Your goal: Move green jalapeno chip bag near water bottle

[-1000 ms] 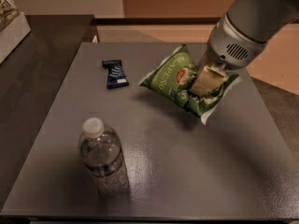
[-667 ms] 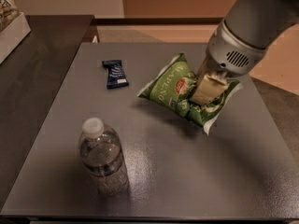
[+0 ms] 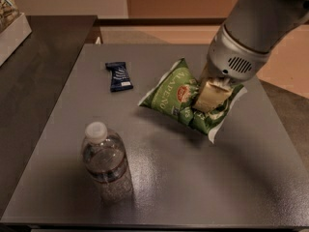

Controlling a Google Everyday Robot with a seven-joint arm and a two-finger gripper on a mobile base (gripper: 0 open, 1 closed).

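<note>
The green jalapeno chip bag [image 3: 169, 93] is tilted, its right part raised off the grey table [image 3: 193, 178], with a shadow under it. My gripper [image 3: 206, 100] comes down from the upper right and is shut on the bag's right half; one cream finger [image 3: 212, 92] shows on top of the bag. The water bottle [image 3: 106, 163], clear with a white cap, stands upright at the front left of the table, well apart from the bag and to its lower left.
A small dark-blue wrapped bar [image 3: 119, 76] lies at the back left of the table. A darker table [image 3: 43, 81] adjoins on the left, with a white box [image 3: 12, 33] at its far corner. Floor lies beyond the right edge.
My gripper has carried the chip bag a little toward the front of the table. The bottle and the blue bar have not moved.
</note>
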